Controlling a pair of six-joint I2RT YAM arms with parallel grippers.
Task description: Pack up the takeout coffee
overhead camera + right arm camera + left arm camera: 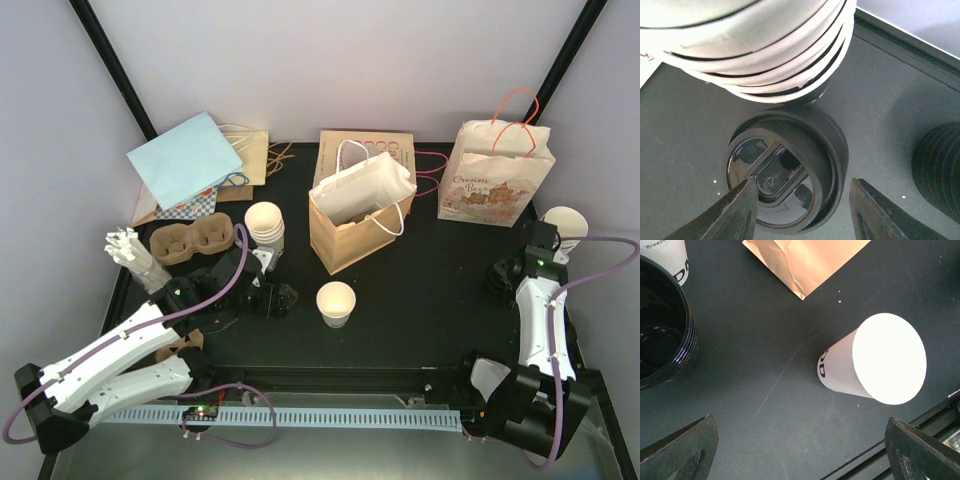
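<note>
The single cream paper cup (336,303) stands upright at mid-table, with no lid on it. In the left wrist view the cup (875,362) is ahead and to the right of my left gripper (800,432), which is open with only bare table between its fingers. My left gripper (277,299) sits just left of the cup. My right gripper (804,185) is open low over a stack of black lids (785,172). Its left finger (737,212) is over the top lid and its right finger (880,215) is outside the rim. In the top view my right gripper (500,272) is at the right side.
A cup stack (750,45) leans over the lids, and a second black stack (940,170) is to their right. Stacked black cups stand at my left gripper's left. A brown carrier (190,240), a cup stack (265,222) and paper bags (355,210) (495,175) stand behind.
</note>
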